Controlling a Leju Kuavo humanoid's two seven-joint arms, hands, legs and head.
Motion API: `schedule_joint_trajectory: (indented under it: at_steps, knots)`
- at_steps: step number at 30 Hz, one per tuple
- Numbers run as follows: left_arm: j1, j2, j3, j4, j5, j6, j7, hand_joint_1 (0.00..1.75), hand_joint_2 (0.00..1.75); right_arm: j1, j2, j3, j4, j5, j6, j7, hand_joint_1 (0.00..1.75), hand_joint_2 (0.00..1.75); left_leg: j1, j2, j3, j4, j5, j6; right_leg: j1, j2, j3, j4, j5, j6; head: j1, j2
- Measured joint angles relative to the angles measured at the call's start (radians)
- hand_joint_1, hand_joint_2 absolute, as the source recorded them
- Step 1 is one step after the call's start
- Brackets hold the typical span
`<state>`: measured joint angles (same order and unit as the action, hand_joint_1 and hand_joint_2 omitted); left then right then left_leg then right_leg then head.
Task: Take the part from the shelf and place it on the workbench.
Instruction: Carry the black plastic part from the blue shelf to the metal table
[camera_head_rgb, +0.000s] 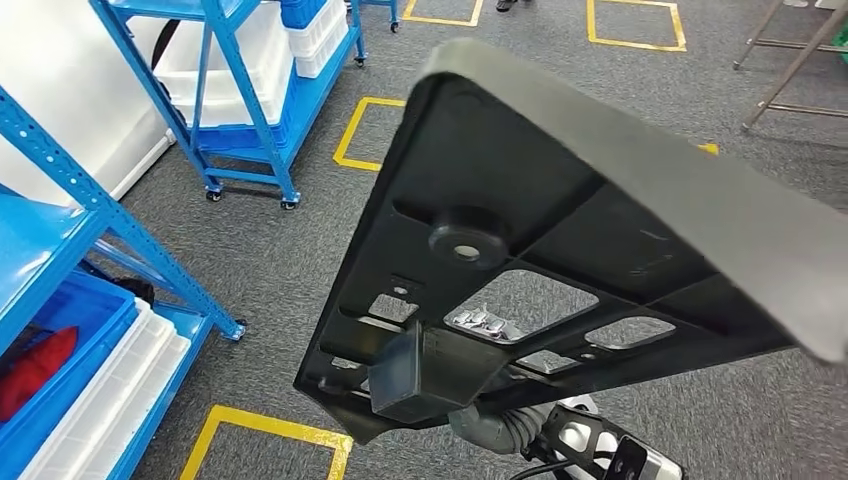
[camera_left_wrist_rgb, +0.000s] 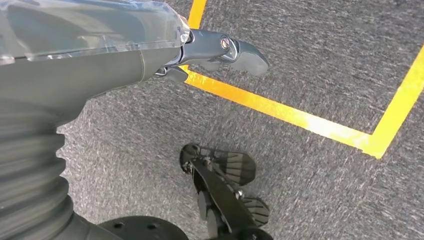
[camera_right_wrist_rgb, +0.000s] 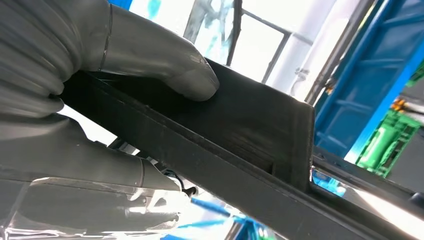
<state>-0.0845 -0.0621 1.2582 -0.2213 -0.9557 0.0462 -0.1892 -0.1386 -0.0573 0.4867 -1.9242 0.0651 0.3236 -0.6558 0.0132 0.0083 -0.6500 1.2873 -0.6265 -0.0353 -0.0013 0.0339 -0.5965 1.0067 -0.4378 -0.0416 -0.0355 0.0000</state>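
So the right hand (camera_right_wrist_rgb: 100, 115) has its thumb and fingers clamped on one edge of the black plastic part (camera_head_rgb: 560, 260), holding it up over the carpet away from the blue shelf (camera_head_rgb: 60, 240), the left hand (camera_left_wrist_rgb: 220, 50) hangs with nothing in it and I can't tell how far its fingers are apart, and the workbench drop looks like all that's left.

no readable text, no labels, no brand marks, no numbers on anything in view

Grey carpet (camera_head_rgb: 290, 260) marked with yellow tape squares (camera_head_rgb: 365, 130) is covering the floor. Blue wheeled racks (camera_head_rgb: 240, 100) are standing along a white wall (camera_head_rgb: 60, 80), holding white bins (camera_head_rgb: 320, 35) and blue bins (camera_head_rgb: 75, 330).
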Motion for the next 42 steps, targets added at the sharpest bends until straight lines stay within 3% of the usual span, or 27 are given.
schedule_joint_trajectory:
  at_steps: [1,2,4,6,8,10,12,13,15,16,18,20,22,24,26,29,30,31,32,33,35,37,39,40,42]
  knots:
    - [0.001,0.0,0.003,0.0,0.001,0.001,0.0,0.0,1.75,-0.002,0.0,0.002,0.003,0.004,-0.002,0.0,1.75,1.75,0.0,-0.003,0.003,-0.014,0.022,0.002,0.001,0.014,0.001,0.001,0.0,0.0,0.0,0.0]
    - [0.001,-0.001,0.006,0.0,0.002,0.001,0.0,0.0,1.75,-0.004,0.0,0.004,0.005,0.006,-0.003,0.0,1.75,1.75,0.0,-0.008,0.025,-0.068,0.059,0.005,0.001,0.027,0.001,0.003,0.0,0.001,0.0,0.0]
    - [0.001,-0.001,0.009,0.0,0.004,0.002,-0.001,0.0,1.75,-0.01,0.001,0.009,0.007,0.003,-0.002,0.0,1.75,1.75,0.001,-0.044,0.085,-0.211,0.127,0.013,0.001,0.051,0.0,0.008,0.0,0.005,0.0,0.0]
    - [0.001,-0.002,0.011,0.0,0.006,0.003,0.0,0.0,1.75,-0.017,0.003,0.014,0.012,-0.007,-0.001,0.0,1.75,1.75,0.0,-0.074,0.113,-0.282,0.147,0.02,-0.002,0.072,-0.007,0.011,0.003,0.017,0.0,0.0]
    - [0.0,-0.003,0.012,0.0,0.007,0.004,0.001,0.0,1.75,-0.019,0.003,0.016,0.017,-0.02,-0.001,0.0,1.75,1.75,-0.002,-0.064,0.116,-0.29,0.149,0.029,-0.004,0.091,-0.014,0.008,0.009,0.032,0.0,0.0]
    - [-0.003,-0.006,0.012,0.0,0.008,0.004,0.001,0.0,1.75,-0.02,0.003,0.016,0.019,-0.029,0.001,0.0,1.75,1.75,0.001,-0.042,0.12,-0.301,0.158,0.042,-0.002,0.061,-0.024,0.025,-0.003,0.042,0.0,0.0]
    - [-0.001,-0.008,0.013,0.0,0.008,0.005,0.001,0.0,1.75,-0.023,0.003,0.017,0.021,-0.033,0.001,0.0,1.75,1.75,0.001,-0.017,0.121,-0.309,0.164,0.052,-0.001,0.0,-0.065,0.114,-0.058,0.047,0.0,0.0]
    - [0.001,-0.009,0.013,0.0,0.007,0.005,0.003,0.0,1.75,-0.023,0.003,0.018,0.023,-0.033,0.001,0.0,1.75,1.75,-0.001,-0.004,0.12,-0.309,0.163,0.054,-0.002,-0.018,-0.097,0.183,-0.093,0.05,0.0,0.0]
    - [0.005,-0.009,0.014,0.0,0.001,0.007,0.012,0.0,1.75,-0.016,0.002,0.018,0.028,-0.033,-0.001,0.0,1.75,1.75,-0.003,0.022,0.119,-0.309,0.162,0.054,-0.006,-0.028,-0.146,0.287,-0.13,0.055,0.0,0.0]
    - [0.006,-0.011,0.014,0.0,-0.002,0.009,0.017,0.0,1.75,-0.011,0.002,0.018,0.029,-0.032,-0.002,0.0,1.75,1.75,-0.003,0.035,0.119,-0.308,0.161,0.053,-0.007,-0.03,-0.144,0.288,-0.121,0.056,0.0,0.0]
    - [0.006,-0.015,0.014,0.0,-0.008,0.013,0.026,0.0,1.75,-0.001,0.001,0.018,0.03,-0.031,0.002,0.0,1.75,1.75,-0.003,0.056,0.123,-0.308,0.157,0.049,-0.007,-0.049,-0.08,0.177,-0.062,0.054,0.0,0.0]
    - [0.005,-0.02,0.015,0.0,-0.009,0.016,0.029,0.0,1.75,0.001,0.001,0.018,0.03,-0.033,0.01,0.0,1.75,1.75,-0.008,0.073,0.127,-0.304,0.15,0.04,0.001,-0.09,-0.01,0.046,-0.022,0.045,0.0,0.0]
    - [0.005,-0.022,0.017,0.0,-0.004,0.019,0.026,0.0,1.75,0.001,0.001,0.018,0.029,-0.038,0.022,0.0,1.75,1.75,-0.013,0.091,0.131,-0.302,0.144,0.029,0.009,-0.101,0.009,0.004,-0.019,0.033,0.0,0.0]
    - [0.002,-0.024,0.019,0.0,-0.001,0.022,0.02,0.0,1.75,0.001,0.0,0.018,0.026,-0.043,0.03,0.0,1.75,1.75,-0.011,0.103,0.134,-0.299,0.137,0.019,0.008,-0.076,0.007,0.001,-0.016,0.022,0.0,0.0]
    - [-0.001,-0.024,0.02,0.0,-0.001,0.022,0.016,0.0,1.75,-0.003,0.0,0.018,0.022,-0.048,0.035,0.0,1.75,1.75,-0.006,0.073,0.121,-0.259,0.106,0.009,0.004,-0.054,0.008,-0.003,-0.012,0.011,0.0,0.0]
    - [0.001,-0.022,0.024,0.0,-0.003,0.017,0.013,0.0,1.75,-0.011,0.0,0.017,0.02,-0.053,0.031,0.0,1.75,1.75,-0.002,0.008,0.031,-0.063,0.01,0.003,0.004,-0.019,0.008,-0.004,-0.009,0.0,0.0,0.0]
    - [0.002,-0.019,0.024,0.0,-0.005,0.015,0.012,0.0,1.75,-0.011,0.0,0.016,0.02,-0.054,0.026,0.0,1.75,1.75,-0.002,0.003,0.005,-0.014,-0.001,0.003,0.006,-0.006,0.008,-0.003,-0.009,-0.001,0.0,0.0]
    - [0.002,-0.015,0.025,0.0,-0.008,0.012,0.011,0.0,1.75,-0.011,0.0,0.015,0.02,-0.055,0.021,0.0,1.75,1.75,-0.002,0.0,-0.006,0.002,0.007,0.005,0.007,0.008,0.009,-0.002,-0.009,-0.001,0.0,0.0]
    - [0.001,-0.01,0.025,0.0,-0.01,0.01,0.011,0.0,1.75,-0.011,0.0,0.015,0.018,-0.057,0.017,0.0,1.75,1.75,-0.002,-0.002,0.003,-0.026,0.035,0.007,0.008,0.022,0.01,-0.001,-0.009,-0.001,0.0,0.0]
    - [0.0,-0.005,0.025,0.0,-0.011,0.008,0.01,0.0,1.75,-0.011,0.0,0.014,0.016,-0.061,0.014,0.0,1.75,1.75,-0.002,-0.011,0.028,-0.088,0.076,0.011,0.008,0.035,0.012,0.0,-0.01,0.0,0.0,0.0]
    - [-0.003,0.005,0.025,0.0,-0.011,0.008,0.01,0.0,1.75,-0.013,0.0,0.013,0.011,-0.065,0.014,0.0,1.75,1.75,-0.001,-0.061,0.087,-0.225,0.137,0.019,0.008,0.059,0.011,0.004,-0.01,0.004,0.0,0.0]
    - [-0.004,0.012,0.025,0.0,-0.011,0.008,0.009,0.0,1.75,-0.013,0.0,0.013,0.007,-0.067,0.014,0.0,1.75,1.75,-0.003,-0.094,0.111,-0.284,0.15,0.025,0.003,0.081,0.002,0.006,-0.006,0.016,0.0,0.0]
    - [-0.007,0.016,0.025,0.0,-0.011,0.008,0.009,0.0,1.75,-0.013,0.0,0.011,0.006,-0.069,0.014,0.0,1.75,1.75,-0.004,-0.076,0.113,-0.293,0.154,0.032,-0.001,0.095,-0.006,0.007,-0.002,0.03,0.0,0.0]
    - [-0.008,0.017,0.025,0.0,-0.011,0.008,0.009,0.0,1.75,-0.013,0.0,0.009,0.004,-0.069,0.014,0.0,1.75,1.75,-0.003,-0.064,0.114,-0.299,0.158,0.039,0.0,0.079,-0.011,0.015,-0.008,0.034,0.0,0.0]
    - [-0.009,0.018,0.025,0.0,-0.011,0.008,0.008,0.0,1.75,-0.015,0.0,0.007,0.001,-0.069,0.013,0.0,1.75,1.75,-0.001,-0.036,0.117,-0.31,0.165,0.051,0.003,0.021,-0.044,0.082,-0.052,0.041,0.0,0.0]
